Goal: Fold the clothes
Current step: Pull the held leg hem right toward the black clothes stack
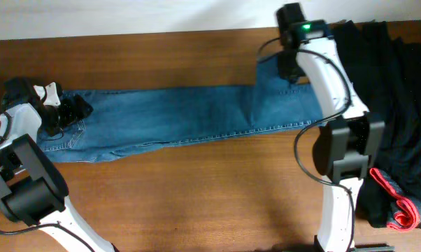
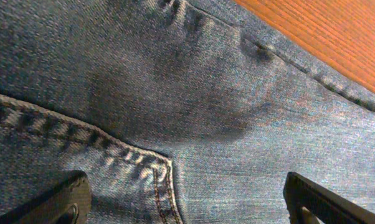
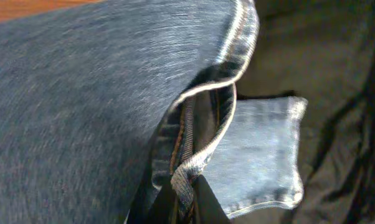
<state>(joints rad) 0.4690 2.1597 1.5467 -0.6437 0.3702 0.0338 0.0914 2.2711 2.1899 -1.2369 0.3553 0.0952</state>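
Observation:
The blue denim jeans (image 1: 175,115) lie stretched across the wooden table, waist end at the left, leg ends at the right. My left gripper (image 1: 63,112) is open, low over the waist end; its wrist view shows a stitched pocket seam (image 2: 156,180) between the two spread fingers (image 2: 187,205). My right gripper (image 1: 292,66) is shut on the hem of a jeans leg (image 3: 187,174) at the far right and lifts it. The other leg hem (image 3: 256,149) lies below on black cloth.
A heap of black garments (image 1: 399,105) covers the right side of the table, under my right arm. A small red-pink item (image 1: 396,199) lies at its front edge. Bare wood (image 1: 196,196) stretches in front of the jeans.

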